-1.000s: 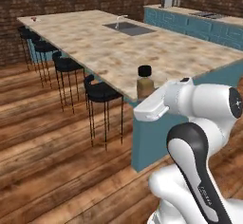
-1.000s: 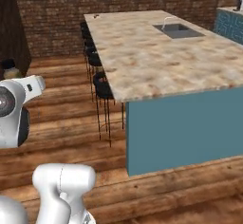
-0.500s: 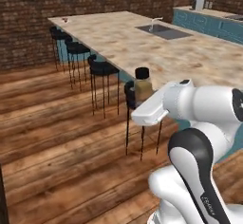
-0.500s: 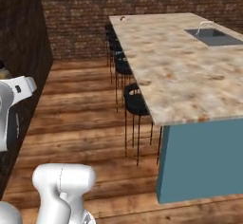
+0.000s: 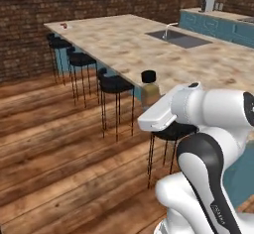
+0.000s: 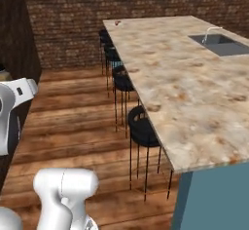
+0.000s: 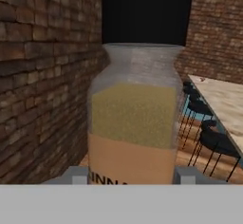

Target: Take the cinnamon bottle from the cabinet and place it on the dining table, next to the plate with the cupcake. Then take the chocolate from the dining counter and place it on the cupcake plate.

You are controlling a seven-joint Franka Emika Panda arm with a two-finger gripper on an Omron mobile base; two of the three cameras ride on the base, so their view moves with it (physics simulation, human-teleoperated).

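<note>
The cinnamon bottle (image 7: 137, 104), a clear jar with a black cap and tan powder, stands upright between the fingers of my gripper (image 7: 130, 174), which is shut on its lower part. From the left base view the cinnamon bottle (image 5: 150, 88) rises above the white hand, with my gripper (image 5: 150, 104) over the wooden floor beside the dining table (image 5: 114, 42). A tiny red speck at the table's far corner is the cupcake (image 5: 63, 26) on its plate, and the cupcake (image 6: 116, 23) also shows from the right. The chocolate is out of view.
Black stools (image 5: 114, 84) line the near side of the dining table (image 6: 175, 83). A sink (image 6: 221, 44) is set into the top. A brick wall (image 6: 121, 0) runs behind. A dark brick wall (image 6: 12, 48) stands at the left. Teal counters (image 5: 218, 22) lie far right.
Both base views have swung as the base moves, so the table's long stool side and far corner have shifted in view. The bottle stays in my grip.
</note>
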